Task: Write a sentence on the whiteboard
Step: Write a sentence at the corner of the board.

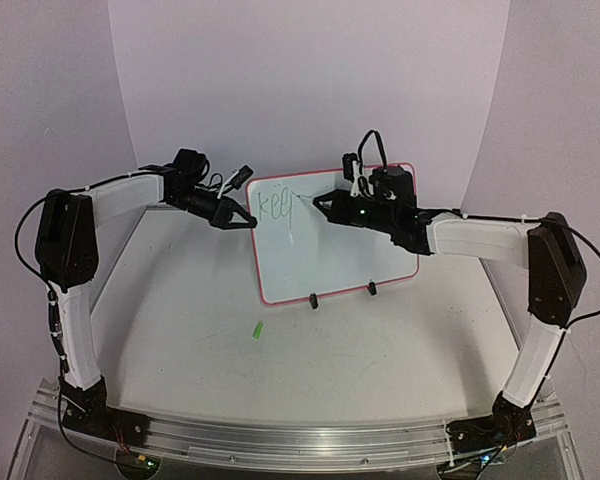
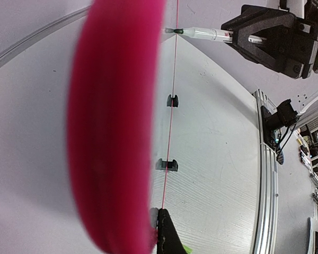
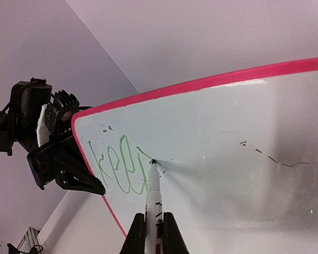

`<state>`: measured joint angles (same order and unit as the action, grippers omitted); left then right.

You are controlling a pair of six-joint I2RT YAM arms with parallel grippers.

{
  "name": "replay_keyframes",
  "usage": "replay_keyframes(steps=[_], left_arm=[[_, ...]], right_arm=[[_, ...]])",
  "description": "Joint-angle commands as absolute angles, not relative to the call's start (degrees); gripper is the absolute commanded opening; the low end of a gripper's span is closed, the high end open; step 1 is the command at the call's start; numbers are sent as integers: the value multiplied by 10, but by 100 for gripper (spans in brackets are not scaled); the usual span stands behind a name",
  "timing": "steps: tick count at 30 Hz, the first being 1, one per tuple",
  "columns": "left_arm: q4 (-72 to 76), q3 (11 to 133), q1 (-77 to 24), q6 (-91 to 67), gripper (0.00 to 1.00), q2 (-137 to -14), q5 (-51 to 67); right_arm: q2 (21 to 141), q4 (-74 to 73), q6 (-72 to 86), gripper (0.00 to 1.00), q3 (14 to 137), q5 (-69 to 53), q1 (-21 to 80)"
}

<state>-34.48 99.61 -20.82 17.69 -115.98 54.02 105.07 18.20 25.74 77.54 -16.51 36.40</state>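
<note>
White tabletop (image 1: 180, 300) carries a green cap (image 1: 257, 329) in front. Beyond, the whiteboard (image 1: 340, 250) stands on 2 clip feet (image 1: 314, 298), left gripper (image 1: 246, 222) clamped on its left rim, right gripper (image 1: 317, 203) clamped on a marker (image 3: 152, 190). Just 1 green word (image 3: 122, 169) is written; most of the sentence looks undone.

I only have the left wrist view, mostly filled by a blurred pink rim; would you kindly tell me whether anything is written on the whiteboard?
Observer: Yes, the right wrist view shows green letters, starting "kee", near the whiteboard's left edge.
Operator: Thank you. Is the marker tip touching?
Observer: The marker, held by the right gripper, has its tip at the surface just right of the last letter.
Operator: Where does my left gripper hold?
Observer: From above, the left gripper clamps the upper part of the left edge.
</note>
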Motion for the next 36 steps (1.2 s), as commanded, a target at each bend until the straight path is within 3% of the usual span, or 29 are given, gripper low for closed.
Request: replay_keyframes(steps=[1,12,36], left_arm=[[-342,990,-213,208,0,-1132,516],[-342,990,-213,207,0,-1133,515],[-344,989,-213,209,0,-1131,514]], right_arm=[[1029,169,251,0,766,-132,360],[1060,147,249,0,779,-196,360],[1073,150,250,0,802,-212,366]])
